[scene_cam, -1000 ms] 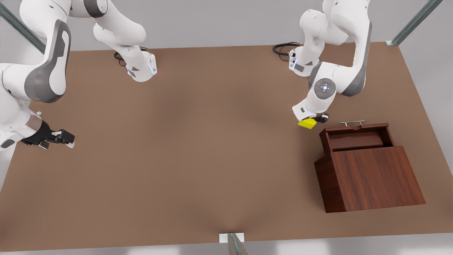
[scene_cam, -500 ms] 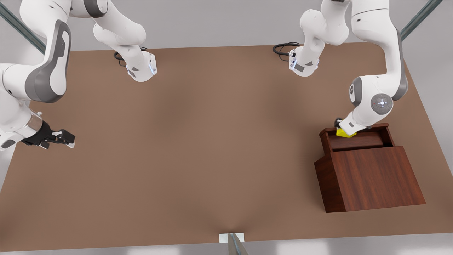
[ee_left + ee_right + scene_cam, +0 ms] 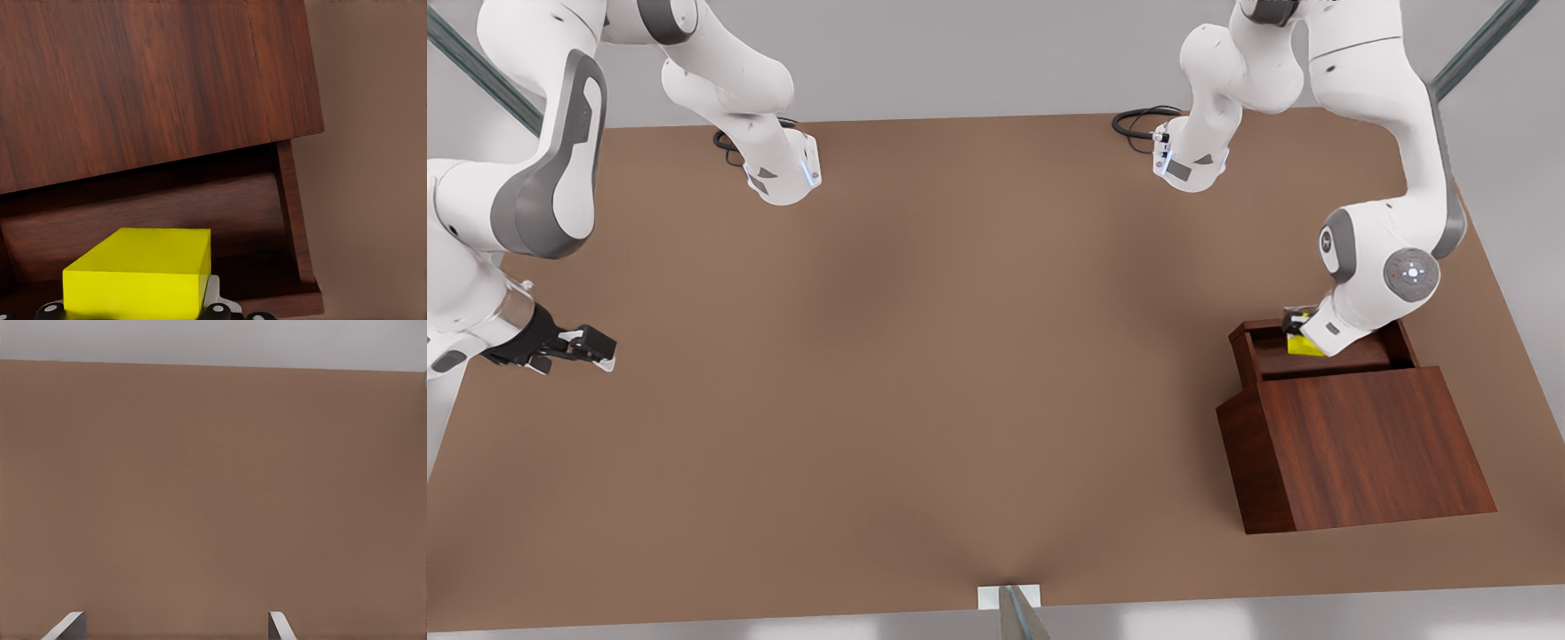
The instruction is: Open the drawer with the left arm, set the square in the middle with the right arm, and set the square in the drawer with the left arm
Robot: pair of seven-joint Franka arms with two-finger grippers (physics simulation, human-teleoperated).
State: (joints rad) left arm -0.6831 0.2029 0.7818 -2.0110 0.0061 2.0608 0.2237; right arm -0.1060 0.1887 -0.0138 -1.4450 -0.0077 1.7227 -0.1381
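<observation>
Half a second earlier the left hand (image 3: pixel 1300 334) had carried the yellow square (image 3: pixel 1305 346) to the back edge of the drawer (image 3: pixel 1325 354); by this moment it had come further in and lower, so the square hung inside the open tray, near its back wall and towards the front view's left end. One second before, hand and square had been over bare worktop (image 3: pixel 925 373) beside the box (image 3: pixel 1356 444).

Counted up, there were two arms, one square, one drawer and one wooden box. From the left wrist view the square (image 3: pixel 140 273) showed as a flat block, its broad face up and its long axis running along the drawer's (image 3: pixel 200 220) length, level rather than tilted. That hand was clamped on it, fingers (image 3: pixel 212 301) pressed to its sides. Whether the square touched the drawer floor could not be told.

Over at the front view's left edge the right hand (image 3: pixel 587 347) waited above the worktop, its fingers (image 3: pixel 279 625) spread apart and holding nothing.
</observation>
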